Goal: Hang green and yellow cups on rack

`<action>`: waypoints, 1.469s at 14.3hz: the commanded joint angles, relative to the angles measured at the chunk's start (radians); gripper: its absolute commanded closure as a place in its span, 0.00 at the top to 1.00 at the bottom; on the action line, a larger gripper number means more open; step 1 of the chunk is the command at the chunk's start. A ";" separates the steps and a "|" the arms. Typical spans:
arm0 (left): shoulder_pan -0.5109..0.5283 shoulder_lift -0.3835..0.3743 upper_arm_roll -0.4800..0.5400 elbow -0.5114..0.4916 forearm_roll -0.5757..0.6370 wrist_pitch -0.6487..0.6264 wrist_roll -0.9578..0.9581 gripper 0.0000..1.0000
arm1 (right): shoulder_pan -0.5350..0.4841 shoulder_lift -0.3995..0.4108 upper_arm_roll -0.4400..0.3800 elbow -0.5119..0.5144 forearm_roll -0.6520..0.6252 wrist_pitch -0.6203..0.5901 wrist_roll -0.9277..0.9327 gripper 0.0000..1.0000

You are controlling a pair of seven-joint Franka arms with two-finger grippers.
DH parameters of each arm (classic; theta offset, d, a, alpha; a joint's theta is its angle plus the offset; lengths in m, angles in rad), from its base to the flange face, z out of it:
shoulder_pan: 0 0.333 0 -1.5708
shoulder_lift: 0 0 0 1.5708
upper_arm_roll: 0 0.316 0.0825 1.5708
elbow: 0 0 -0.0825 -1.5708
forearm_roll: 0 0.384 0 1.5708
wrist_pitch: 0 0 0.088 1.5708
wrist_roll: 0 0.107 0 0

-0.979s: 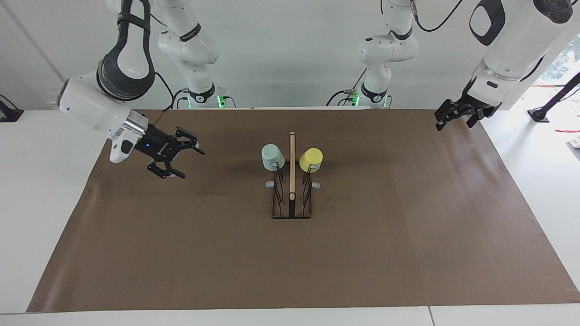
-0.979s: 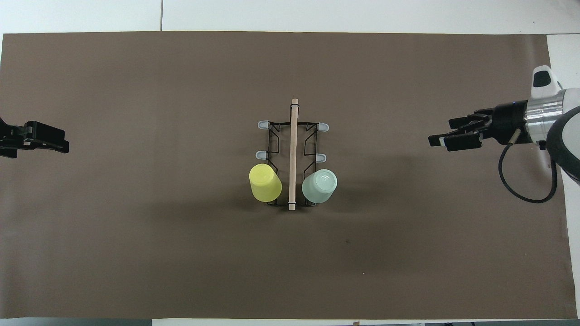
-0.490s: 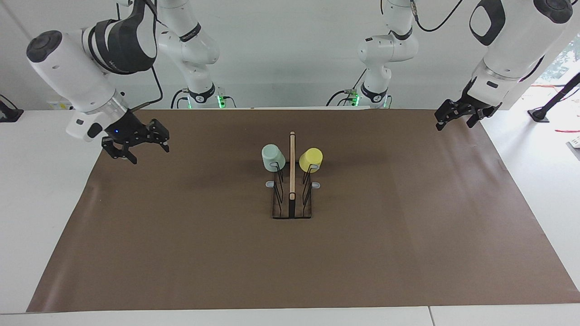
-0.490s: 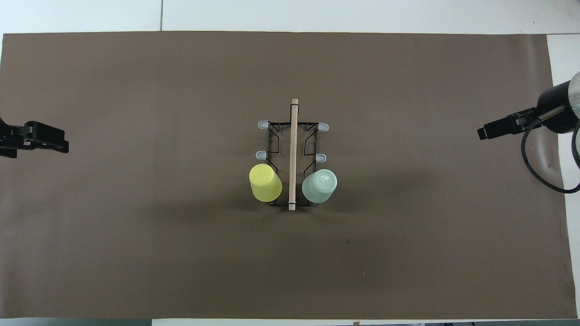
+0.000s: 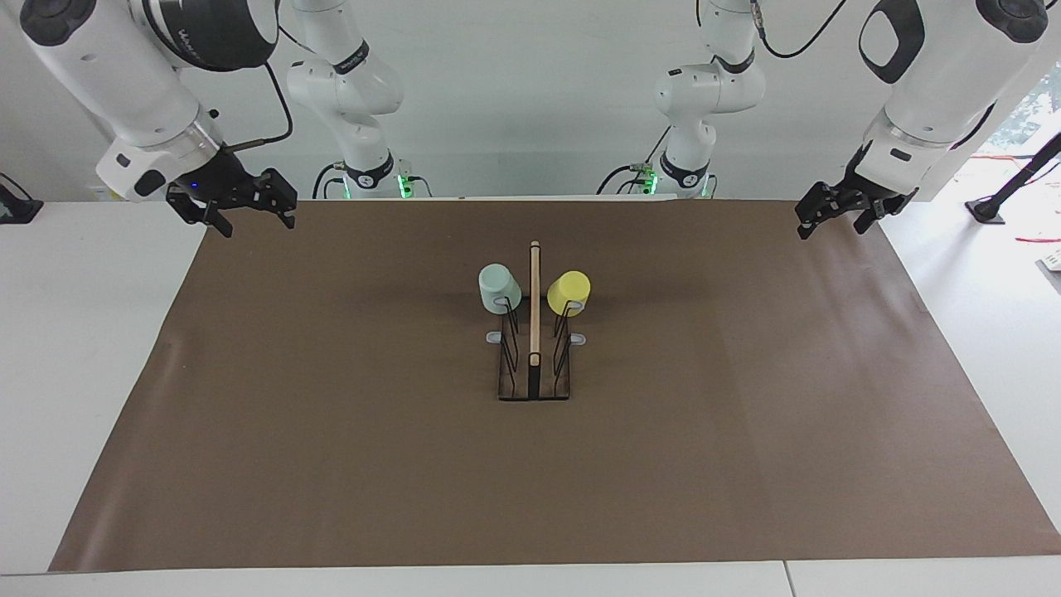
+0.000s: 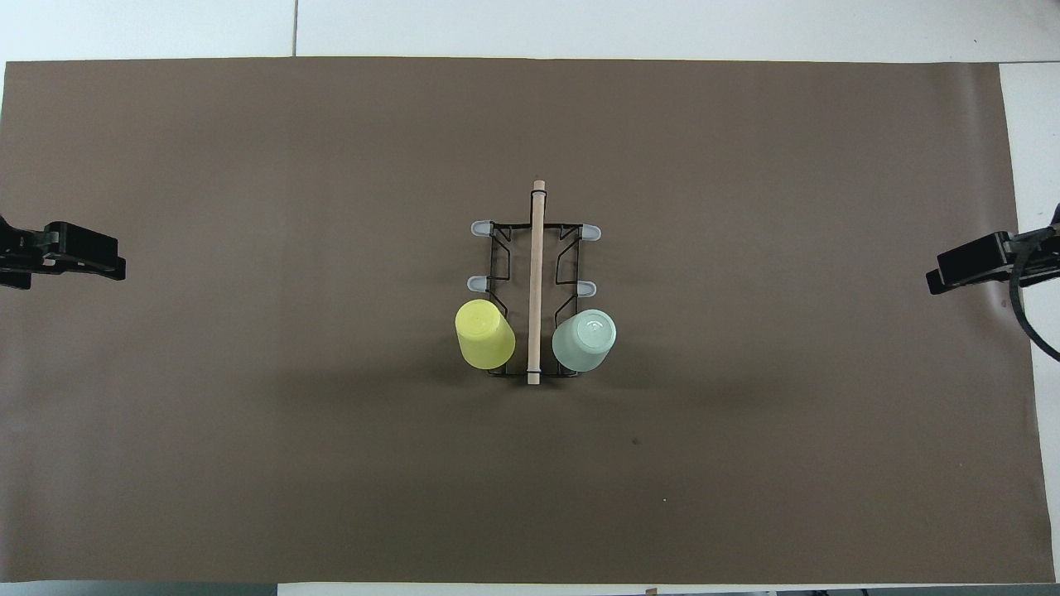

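The black wire rack [image 5: 535, 383] with its wooden centre bar stands in the middle of the table; it also shows in the overhead view [image 6: 536, 248]. The mint green cup [image 5: 499, 288] [image 6: 584, 339] hangs upside down on a prong at the rack's end nearest the robots, on the right arm's side. The yellow cup [image 5: 569, 290] [image 6: 484, 333] hangs on the matching prong on the left arm's side. My right gripper [image 5: 257, 224] [image 6: 944, 277] is open and empty, raised over the mat's side edge. My left gripper [image 5: 831, 230] [image 6: 116, 265] is open and empty, waiting over the mat's other side edge.
A brown mat [image 5: 331, 464] covers most of the white table [image 5: 75, 348]. Several grey-tipped prongs [image 6: 482, 228] of the rack are bare. Two more arm bases stand at the robots' edge of the table.
The right gripper has drawn back from over the mat beside the rack toward its own side edge of the mat and risen. The left arm and both cups have not moved.
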 commanded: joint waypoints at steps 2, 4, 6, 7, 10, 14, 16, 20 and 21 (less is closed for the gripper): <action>-0.001 -0.011 0.001 -0.011 0.017 0.010 0.005 1.00 | 0.065 -0.078 -0.095 -0.101 -0.032 0.004 0.016 1.00; -0.001 -0.011 0.001 -0.011 0.017 0.010 0.005 1.00 | 0.065 -0.067 -0.095 -0.096 -0.050 0.059 0.020 1.00; -0.001 -0.012 0.001 -0.011 0.017 0.010 0.005 1.00 | 0.065 -0.048 -0.093 -0.074 -0.096 0.079 0.020 1.00; -0.001 -0.012 0.001 -0.011 0.017 0.010 0.005 1.00 | 0.062 -0.035 -0.093 -0.059 -0.096 0.078 0.023 1.00; -0.001 -0.011 0.001 -0.011 0.017 0.010 0.005 1.00 | 0.052 -0.018 -0.093 -0.036 -0.087 0.067 0.055 1.00; -0.001 -0.011 0.001 -0.013 0.017 0.010 0.005 1.00 | 0.009 -0.009 -0.063 -0.020 -0.079 0.044 0.097 1.00; -0.001 -0.011 0.001 -0.011 0.017 0.010 0.005 1.00 | 0.013 0.000 -0.063 -0.014 -0.073 0.049 0.103 1.00; -0.001 -0.012 0.001 -0.013 0.017 0.010 0.005 1.00 | 0.013 0.019 -0.064 0.021 -0.046 0.038 0.103 1.00; -0.001 -0.011 0.001 -0.011 0.017 0.010 0.005 1.00 | 0.014 0.012 -0.066 0.018 -0.017 0.036 0.108 1.00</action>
